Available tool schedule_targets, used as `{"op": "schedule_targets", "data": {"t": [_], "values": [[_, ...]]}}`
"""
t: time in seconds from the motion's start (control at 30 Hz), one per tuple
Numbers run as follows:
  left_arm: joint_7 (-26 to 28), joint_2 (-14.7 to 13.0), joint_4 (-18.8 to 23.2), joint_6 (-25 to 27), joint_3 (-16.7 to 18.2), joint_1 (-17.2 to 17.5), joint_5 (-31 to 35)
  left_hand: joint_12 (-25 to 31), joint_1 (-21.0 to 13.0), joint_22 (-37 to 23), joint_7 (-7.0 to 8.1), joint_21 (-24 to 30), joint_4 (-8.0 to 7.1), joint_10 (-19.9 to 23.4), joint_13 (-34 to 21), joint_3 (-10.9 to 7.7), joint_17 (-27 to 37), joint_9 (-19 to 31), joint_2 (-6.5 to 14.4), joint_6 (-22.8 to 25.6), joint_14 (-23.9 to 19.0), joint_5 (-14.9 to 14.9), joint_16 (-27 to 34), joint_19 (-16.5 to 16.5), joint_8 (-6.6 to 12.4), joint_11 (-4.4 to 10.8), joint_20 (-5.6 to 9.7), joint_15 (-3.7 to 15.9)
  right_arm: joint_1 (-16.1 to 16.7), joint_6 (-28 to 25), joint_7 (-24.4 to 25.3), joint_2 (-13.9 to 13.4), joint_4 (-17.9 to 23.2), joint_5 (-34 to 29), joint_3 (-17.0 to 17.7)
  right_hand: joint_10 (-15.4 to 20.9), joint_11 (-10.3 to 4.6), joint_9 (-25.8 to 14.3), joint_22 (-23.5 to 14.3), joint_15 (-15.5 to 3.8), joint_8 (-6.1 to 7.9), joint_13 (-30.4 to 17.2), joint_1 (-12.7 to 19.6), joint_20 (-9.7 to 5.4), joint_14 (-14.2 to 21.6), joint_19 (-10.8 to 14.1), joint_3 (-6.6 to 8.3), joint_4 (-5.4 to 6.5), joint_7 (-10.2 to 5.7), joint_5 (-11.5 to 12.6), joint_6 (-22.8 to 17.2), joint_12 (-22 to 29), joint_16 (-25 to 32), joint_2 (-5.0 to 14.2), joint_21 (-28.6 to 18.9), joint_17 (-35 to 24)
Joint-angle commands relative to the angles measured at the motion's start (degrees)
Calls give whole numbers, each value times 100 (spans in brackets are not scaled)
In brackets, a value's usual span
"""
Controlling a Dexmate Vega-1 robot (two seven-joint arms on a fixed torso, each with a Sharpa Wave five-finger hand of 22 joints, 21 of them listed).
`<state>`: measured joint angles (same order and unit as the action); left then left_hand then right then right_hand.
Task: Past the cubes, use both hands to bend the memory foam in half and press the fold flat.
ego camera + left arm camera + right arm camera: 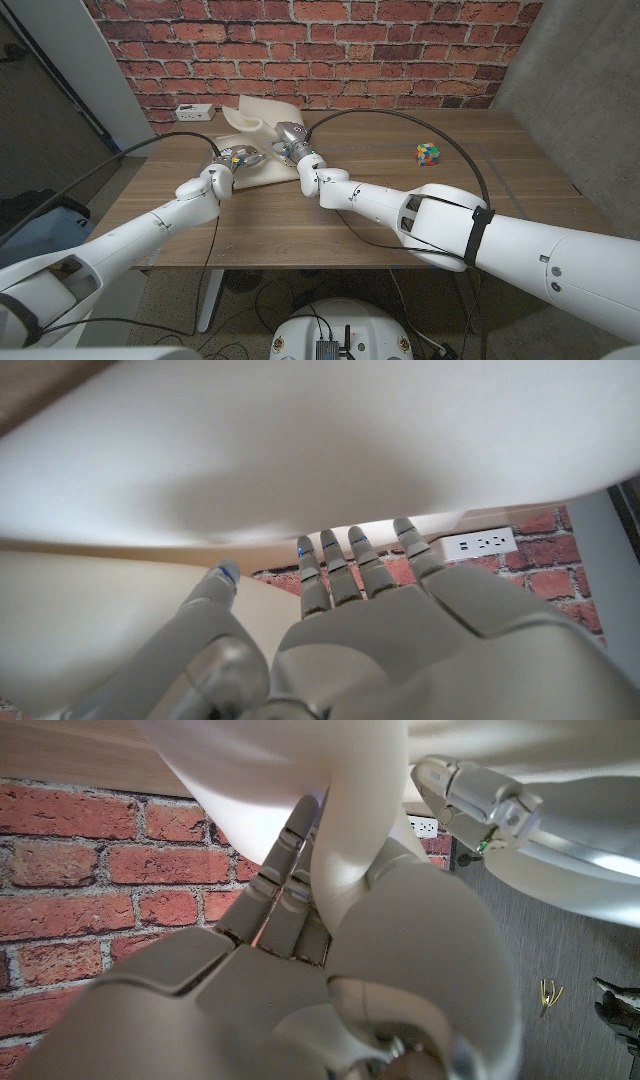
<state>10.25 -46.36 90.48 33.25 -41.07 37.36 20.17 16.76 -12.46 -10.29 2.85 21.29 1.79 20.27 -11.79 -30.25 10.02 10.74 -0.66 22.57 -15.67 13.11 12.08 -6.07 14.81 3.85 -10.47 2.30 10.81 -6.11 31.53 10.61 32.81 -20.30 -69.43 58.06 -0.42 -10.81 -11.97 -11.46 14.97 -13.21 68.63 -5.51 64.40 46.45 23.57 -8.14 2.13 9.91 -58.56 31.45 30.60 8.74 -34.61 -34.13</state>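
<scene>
We see a red brick wall (pixel 330 50) closing the room behind the wooden tabletop (pixel 400 200), with a grey panel (pixel 590 90) standing at the robot's right and a pale panel (pixel 70 80) at its left. The tabletop is brown, wood-grained, and black cables (pixel 400 118) arc across it. Toward its far left part lies the memory foam (pixel 255 125), cream-coloured, partly bent so that one portion rises and curls over the portion lying on the wood. Both white arms reach in to it: the left hand (pixel 235 160) sits at the foam's near edge, and in the left wrist view its fingers (pixel 345 565) are tucked under a foam layer with the thumb (pixel 215 595) apart on the lower layer, not yet gripping the foam. The right hand (pixel 290 140) is just beside the left one, on the foam's right part; the right wrist view shows its fingers (pixel 285 870) pressed against a curled foam fold, holding it. A white power strip (pixel 192 110) rests by the wall, near the foam. Well apart, on the right half of the tabletop, stands a small multicoloured cube (pixel 428 153).
</scene>
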Motion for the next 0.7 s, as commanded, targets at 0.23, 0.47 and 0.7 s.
{"op": "schedule_targets", "data": {"t": [0.23, 0.47, 0.7], "values": [[2497, 7, 249, -1435, 1066, 1192, -291, 804, -181, -109, -423, 229, 215, 1738, -427, -159, 207, 237, 444, 1899, -1747, -151, 371, -1052, 789, -93, 400, 82, -70, -214, -147, 60, -167, 10, -157, 244, 126, -10, 9, -100, 9, -28, 24, 13, 97, -81, 33, -44, -39, 25, -129, -36, -51, -27, -54, -19], [4042, 334, -441, -3266, 1381, 1437, -287, 2161, -1096, -334, -697, 794, 776, 2941, -1573, -155, 1416, 879, 968, 2836, -3381, -291, 1717, -1958, 1793, -125, 530, 109, 69, -548, -256, -245, 506, -119, -195, 283, 76, -11, 17, -77, 0, -46, -9, 76, 42, -158, 27, -37, -99, 24, -176, -63, -115, -40, -87, -11], [5255, 695, -1277, -5013, 1511, 1318, -69, 3269, -1671, -770, -733, 1423, 649, 3184, -3154, -146, 2798, 1885, 1138, 2941, -3607, -268, 2858, -2144, 2699, -207, 480, 105, 177, -748, -337, -440, 985, -276, -227, 312, 15, -12, 21, -47, -15, -37, -65, 185, -59, -261, -4, -22, -115, 14, -209, -109, -174, -69, -108, -24]]}}
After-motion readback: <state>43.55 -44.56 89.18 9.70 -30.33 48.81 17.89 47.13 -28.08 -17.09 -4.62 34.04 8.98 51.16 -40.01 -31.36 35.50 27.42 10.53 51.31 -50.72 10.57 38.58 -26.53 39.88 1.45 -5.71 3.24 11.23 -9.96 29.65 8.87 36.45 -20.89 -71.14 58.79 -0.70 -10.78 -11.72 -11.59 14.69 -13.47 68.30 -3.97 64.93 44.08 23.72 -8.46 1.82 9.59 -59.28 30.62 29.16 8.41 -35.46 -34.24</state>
